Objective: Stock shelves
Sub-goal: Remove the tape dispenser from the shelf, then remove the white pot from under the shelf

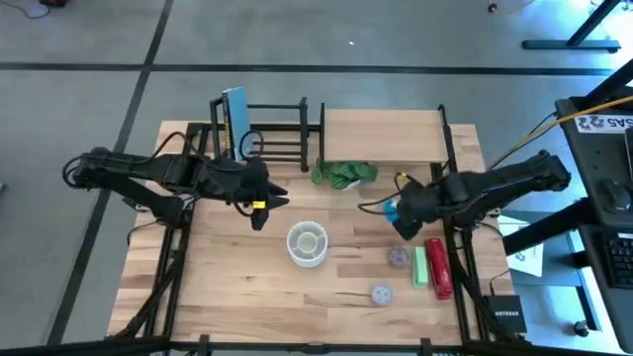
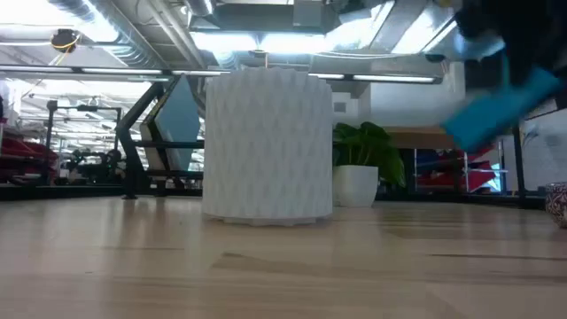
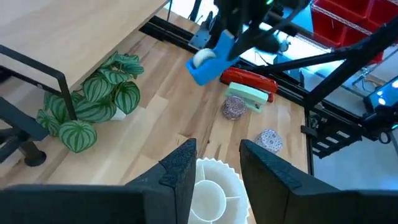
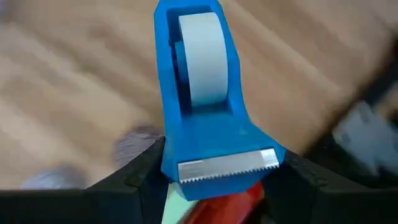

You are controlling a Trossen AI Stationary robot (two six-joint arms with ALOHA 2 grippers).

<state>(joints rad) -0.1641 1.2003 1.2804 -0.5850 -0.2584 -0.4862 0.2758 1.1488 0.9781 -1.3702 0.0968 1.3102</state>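
Above the wooden tabletop's right side, the right gripper [image 4: 214, 171] is clamping a rigid blue plastic tape dispenser [image 4: 202, 93] by its cutter end, probably light and slippery, short of the light-wood shelf board [image 1: 381, 133]; the left gripper [image 3: 214, 158] is hovering open over the white ribbed cup [image 1: 308, 243].

The wooden table [image 1: 227, 287] carries a white ribbed cup [image 1: 308, 244], potted plant [image 1: 344, 175], red stapler [image 1: 439, 267], 2 shelves [image 1: 381, 133].

A small black open-frame rack [image 1: 265, 129] of thin bars is standing at the far edge of the worktop [image 1: 237, 287], holding an upright blue item. Just beside it, a wider light-wood shelf board [image 1: 381, 135] is sitting between black metal uprights.
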